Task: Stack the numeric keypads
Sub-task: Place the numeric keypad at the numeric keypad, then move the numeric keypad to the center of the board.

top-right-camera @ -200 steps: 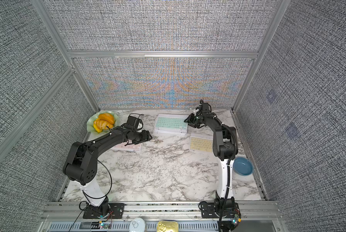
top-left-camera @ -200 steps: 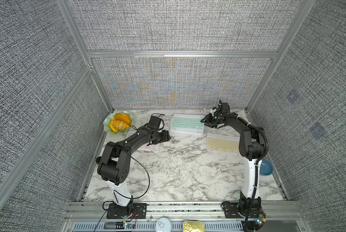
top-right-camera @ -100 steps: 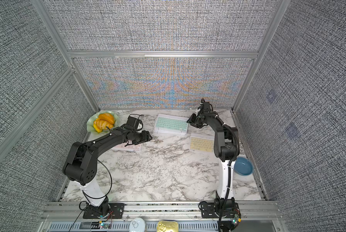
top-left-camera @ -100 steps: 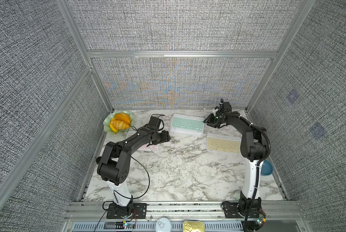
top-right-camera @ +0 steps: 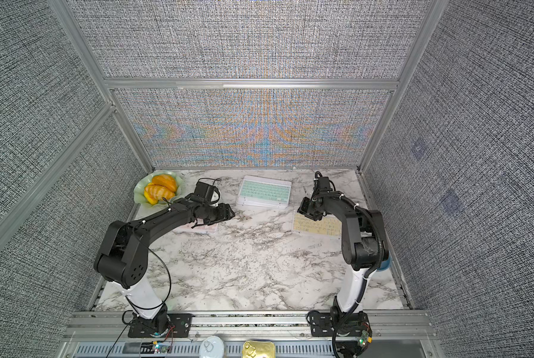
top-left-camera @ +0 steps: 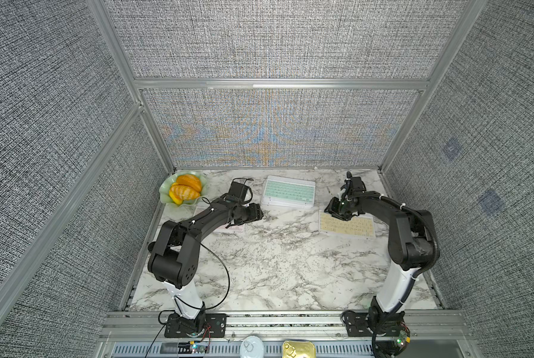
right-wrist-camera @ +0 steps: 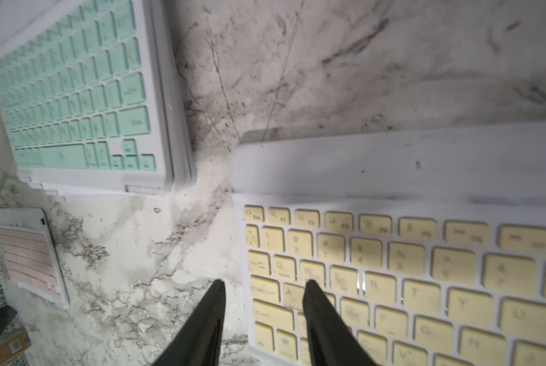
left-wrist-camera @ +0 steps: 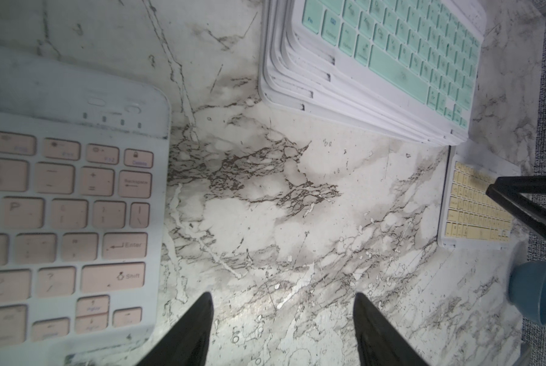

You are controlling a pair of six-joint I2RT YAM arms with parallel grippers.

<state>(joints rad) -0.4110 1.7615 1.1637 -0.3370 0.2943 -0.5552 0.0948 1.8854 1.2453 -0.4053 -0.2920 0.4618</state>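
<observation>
At the back of the marble table, in both top views, lies a stack of numeric keypads (top-left-camera: 289,192) (top-right-camera: 265,192) with a mint-green one on top. A pale yellow keypad (top-left-camera: 348,224) (right-wrist-camera: 424,269) lies flat to its right. My right gripper (top-left-camera: 332,210) (right-wrist-camera: 263,288) is open and straddles the yellow keypad's left edge, one finger over the keys and one over marble. A pink keypad (left-wrist-camera: 65,215) (top-right-camera: 203,227) lies left, partly hidden under my left arm. My left gripper (top-left-camera: 258,212) (left-wrist-camera: 282,304) is open over bare marble beside it, holding nothing.
A green plate of orange fruit (top-left-camera: 183,190) sits in the back left corner. A blue bowl (left-wrist-camera: 534,294) (top-right-camera: 383,265) stands at the right edge, mostly behind my right arm. Grey walls enclose three sides. Two tins (top-left-camera: 251,347) rest on the front rail.
My right gripper has moved from the right end of the stack forward to the yellow keypad's left edge, and its jaws have widened a little. The left arm has stayed still.
</observation>
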